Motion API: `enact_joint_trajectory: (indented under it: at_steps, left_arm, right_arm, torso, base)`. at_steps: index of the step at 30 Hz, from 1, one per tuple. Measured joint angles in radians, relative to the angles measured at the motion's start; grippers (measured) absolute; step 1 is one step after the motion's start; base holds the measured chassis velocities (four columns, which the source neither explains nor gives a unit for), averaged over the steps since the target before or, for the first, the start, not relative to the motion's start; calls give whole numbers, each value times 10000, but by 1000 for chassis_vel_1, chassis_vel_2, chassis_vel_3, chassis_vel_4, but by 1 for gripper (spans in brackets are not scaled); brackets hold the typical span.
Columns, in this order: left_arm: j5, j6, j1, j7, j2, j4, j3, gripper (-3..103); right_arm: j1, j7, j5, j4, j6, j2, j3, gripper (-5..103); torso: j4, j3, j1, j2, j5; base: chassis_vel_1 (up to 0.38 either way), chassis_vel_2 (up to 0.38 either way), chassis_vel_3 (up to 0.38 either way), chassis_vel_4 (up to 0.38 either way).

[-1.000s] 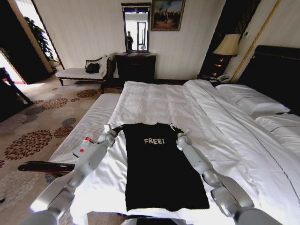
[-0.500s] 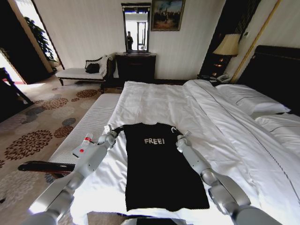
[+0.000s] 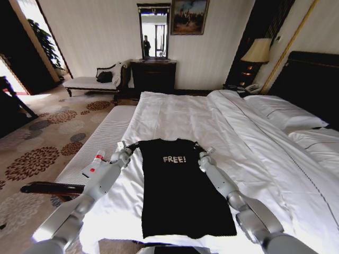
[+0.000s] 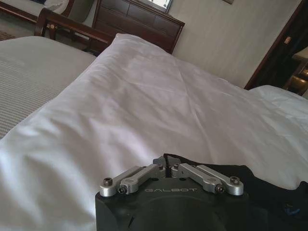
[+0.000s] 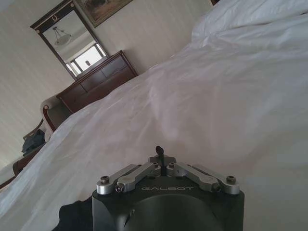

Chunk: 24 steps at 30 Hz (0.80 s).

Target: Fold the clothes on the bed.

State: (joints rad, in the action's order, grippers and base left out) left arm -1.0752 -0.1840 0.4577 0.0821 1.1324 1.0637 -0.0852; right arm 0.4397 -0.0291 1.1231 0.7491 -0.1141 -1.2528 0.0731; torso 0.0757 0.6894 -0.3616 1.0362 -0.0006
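T-shirt flat between left gripper; right gripper

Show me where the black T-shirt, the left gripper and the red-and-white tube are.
black T-shirt (image 3: pixel 180 196), head view, middle of its front.
left gripper (image 3: pixel 126 148), head view, fingertips pinching the shirt's shoulder.
red-and-white tube (image 3: pixel 93 164), head view, its body, beside the left arm.

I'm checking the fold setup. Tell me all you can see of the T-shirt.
The T-shirt is black, soft-looking, with white "FREE!" lettering on the chest. It lies flat and face up on the bed, hem toward the robot. The left pincer is shut on one shoulder, the right pincer on the other.
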Motion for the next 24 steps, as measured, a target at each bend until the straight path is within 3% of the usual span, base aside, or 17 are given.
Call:
enact_joint_trajectory:
  at_steps: [12, 19, 24]
  left_arm:
    - [-757, 9, -1439, 179, -369, -258, -463, 0]
    - [-1222, 39, -2520, 157, -400, -583, -918, 0]
    - [-1654, 42, -2554, 257, -567, 34, -1039, 0]
  right_arm:
    - [-927, -140, 1376, 1367, -611, 433, -299, 0]
    - [-1525, -327, 1682, 1630, -843, 677, -447, 0]
    - [-1492, -852, 1874, 2294, -942, 952, -470, 0]
  torso:
    - [-7, 1, -1, 0, -3]
    - [2, 0, -2, 0, 1]
    - [-7, -1, -3, 0, 2]
  base:
    - [0, 0, 0, 0]
    - [0, 0, 0, 0]
    - [0, 0, 0, 0]
